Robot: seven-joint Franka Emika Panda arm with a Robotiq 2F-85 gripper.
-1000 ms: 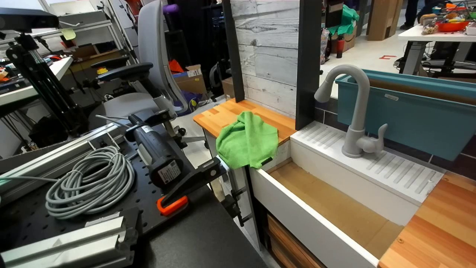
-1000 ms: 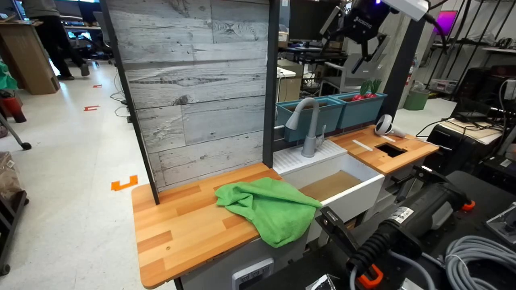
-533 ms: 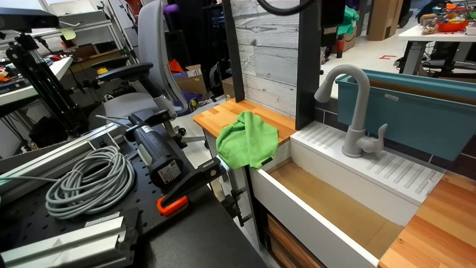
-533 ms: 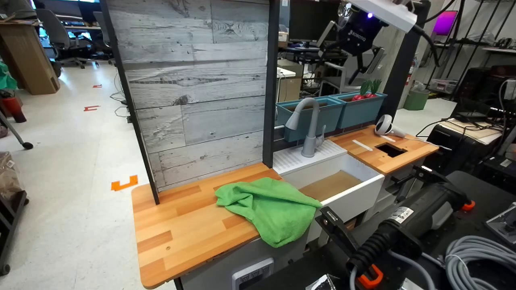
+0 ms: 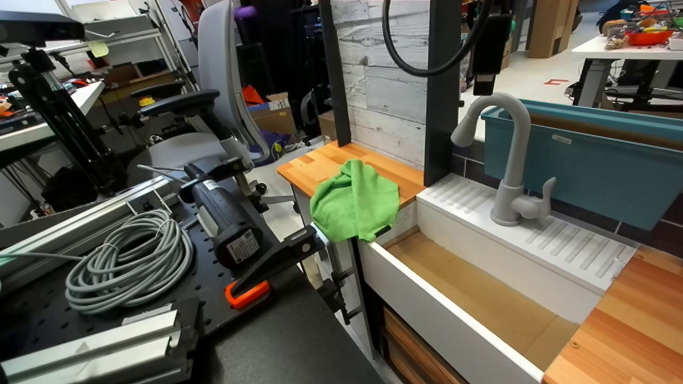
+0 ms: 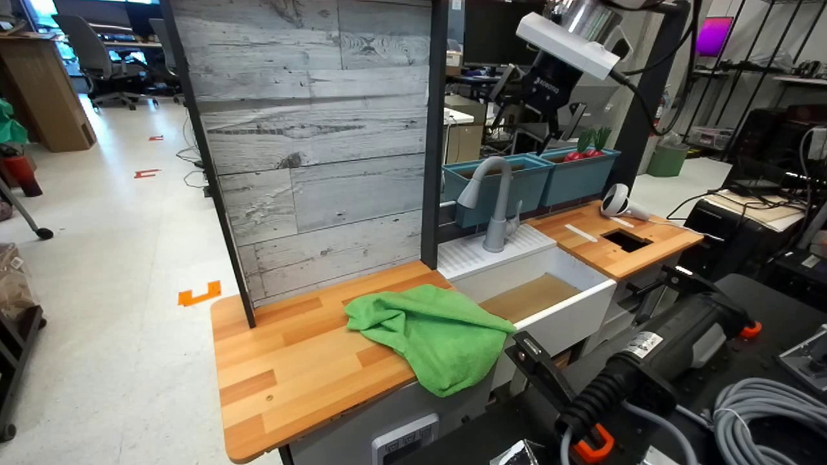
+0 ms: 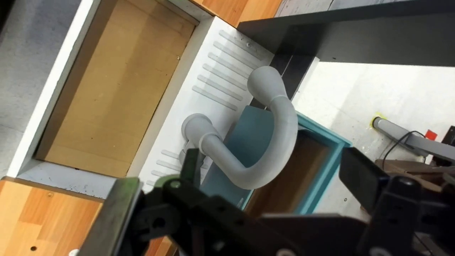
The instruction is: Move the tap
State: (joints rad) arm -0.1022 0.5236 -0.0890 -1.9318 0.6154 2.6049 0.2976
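The tap is a tall grey gooseneck faucet. It stands upright on the white ribbed ledge behind the sink in both exterior views (image 5: 515, 152) (image 6: 501, 200). Its spout points along the ledge toward the dark post, not over the basin. A small lever (image 5: 547, 197) stands on its side. In the wrist view the tap's curved neck (image 7: 286, 138) shows from above, ahead of and between the fingers. My gripper (image 7: 271, 163) (image 6: 522, 132) is open and empty. In an exterior view it hangs above and behind the tap. I see no contact.
The white sink (image 5: 453, 304) lies in front of the tap. Teal planters (image 5: 581, 165) stand close behind it. The dark post (image 6: 434, 129) rises beside the ledge. A green cloth (image 6: 439, 336) lies on the wooden counter (image 6: 291, 361). A white controller (image 6: 618, 201) lies on the far counter.
My gripper has moved down and toward the tap, leftward in an exterior view. The arm's cable and a finger have come into the top of an exterior view. The tap has not moved.
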